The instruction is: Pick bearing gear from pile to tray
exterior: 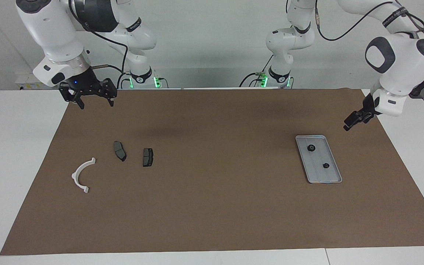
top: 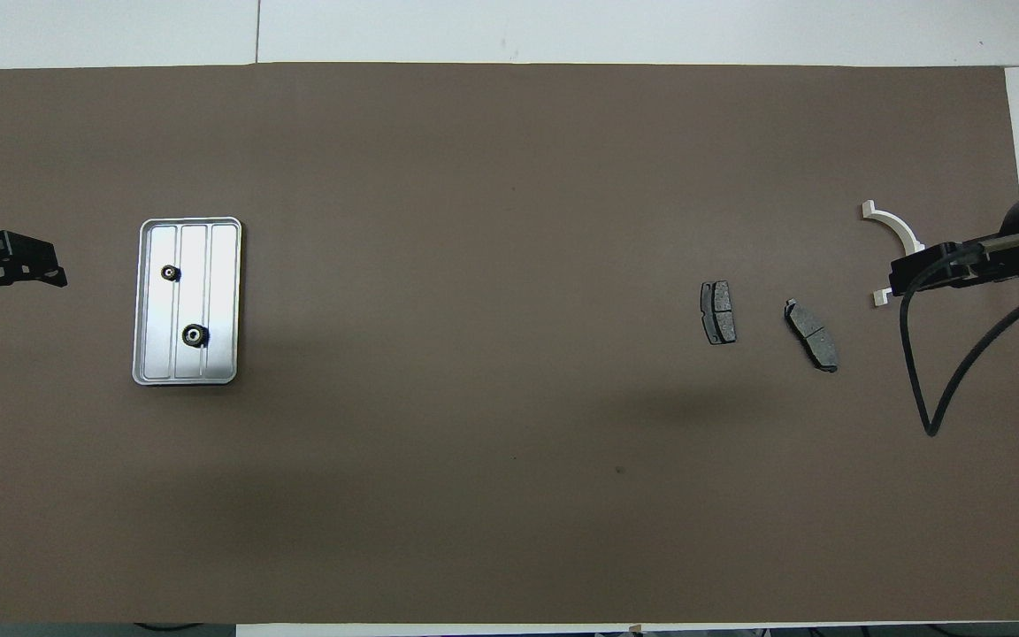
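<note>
From the facing camera, a matte brown mat (exterior: pixel 212 206) covers most of the white table (exterior: pixel 9 154). Toward the left arm's end lies the tray (exterior: pixel 329 176), a shallow silver metal rectangle with rounded corners, a raised rim and lengthwise ridges. Two small black round gears sit in it, well apart: one gear (exterior: pixel 311 148) near the end closer to the robots, the other gear (exterior: pixel 325 165) about midway along. Toward the right arm's end is the remaining pile: two dark grey, gritty-looking brake pads (exterior: pixel 120 151) (exterior: pixel 148 157) side by side, and a white plastic half-ring bracket (exterior: pixel 82 175) closer to the table's end and farther from the robots. The right gripper (exterior: pixel 93 101) hangs over the mat's corner at the robots' edge, fingers spread wide and holding nothing. The left gripper (exterior: pixel 352 121) hovers over the mat's edge beside the tray (I cannot tell how its fingers stand). Small grey lettering on the arm links is too small to read.

From overhead, the tray (top: pixel 225 301) shows three ridged lanes with both gears (top: pixel 171 273) (top: pixel 195 335). The pads (top: pixel 718 312) (top: pixel 812 334) lie apart, the bracket (top: pixel 894 232) partly under the right gripper (top: pixel 903 281). The left gripper (top: pixel 19 270) sits at the mat's end.
</note>
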`<action>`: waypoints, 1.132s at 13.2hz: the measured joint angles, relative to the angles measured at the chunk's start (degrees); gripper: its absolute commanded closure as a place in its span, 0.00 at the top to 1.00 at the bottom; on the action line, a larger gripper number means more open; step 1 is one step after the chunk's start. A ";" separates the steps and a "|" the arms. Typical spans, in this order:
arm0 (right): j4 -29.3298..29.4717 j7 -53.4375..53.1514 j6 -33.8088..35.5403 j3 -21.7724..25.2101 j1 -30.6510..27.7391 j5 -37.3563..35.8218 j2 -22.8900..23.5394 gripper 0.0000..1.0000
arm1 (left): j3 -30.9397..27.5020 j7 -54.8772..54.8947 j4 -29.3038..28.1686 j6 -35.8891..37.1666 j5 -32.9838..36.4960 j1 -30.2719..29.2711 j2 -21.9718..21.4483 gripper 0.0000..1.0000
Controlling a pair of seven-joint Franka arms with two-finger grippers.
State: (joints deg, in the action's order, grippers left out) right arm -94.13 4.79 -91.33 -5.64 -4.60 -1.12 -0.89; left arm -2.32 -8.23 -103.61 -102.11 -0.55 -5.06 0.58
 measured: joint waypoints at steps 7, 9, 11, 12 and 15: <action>0.00 0.00 0.00 0.00 0.00 0.00 -0.02 1.00 | -0.24 2.53 -1.01 6.06 0.00 3.63 -5.41 1.00; 0.00 0.00 0.00 0.00 0.00 0.00 -0.02 1.00 | -3.81 2.70 -0.97 5.04 0.01 6.74 -4.47 1.00; 0.00 0.00 0.00 -0.01 0.00 0.00 -0.02 1.00 | -4.30 2.77 -0.47 4.30 0.01 7.94 -2.72 1.00; 0.00 0.00 0.00 -0.01 0.00 0.00 -0.02 1.00 | -4.01 2.77 0.47 4.06 0.01 8.27 -1.65 1.00; 0.00 0.00 0.00 -0.05 0.03 0.00 -0.02 1.00 | -4.05 2.76 3.25 4.17 0.01 8.45 -0.49 1.00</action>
State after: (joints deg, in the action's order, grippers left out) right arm -94.13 4.79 -91.33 -5.68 -4.57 -1.11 -0.91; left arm -6.37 -5.46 -100.36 -97.94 -0.54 3.39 0.09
